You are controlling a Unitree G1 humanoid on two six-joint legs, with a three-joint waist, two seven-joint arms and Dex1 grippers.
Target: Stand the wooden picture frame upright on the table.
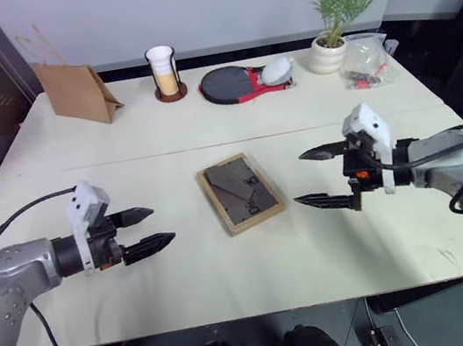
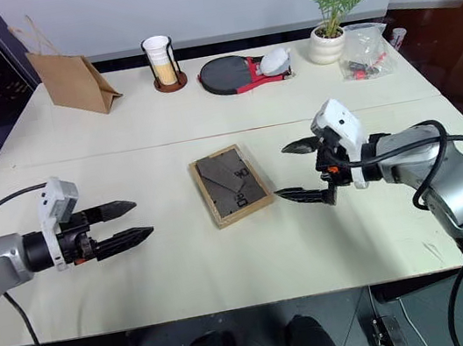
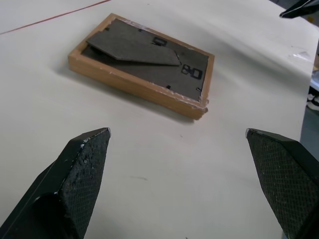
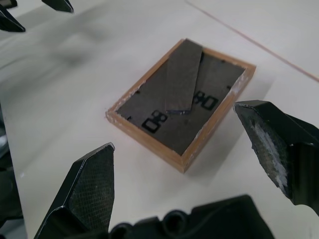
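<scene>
A small rectangular light-wood picture frame lies face down on the pale cream table, dark back up. It sits between the left gripper and right gripper, touching neither; both are spread wide and empty.

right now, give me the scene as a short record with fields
frame: wooden picture frame lying flat, face down, dark back up, stand folded
surface: table, frame near the middle, just nearer the robot than the seam
left gripper: jaws open, pointing at the frame from its left, apart from it
right gripper: jaws open, pointing at the frame from its right, apart from it
far edge: brown paper bag, cup in a holder, table tennis paddle, potted plant, plastic bag
</scene>
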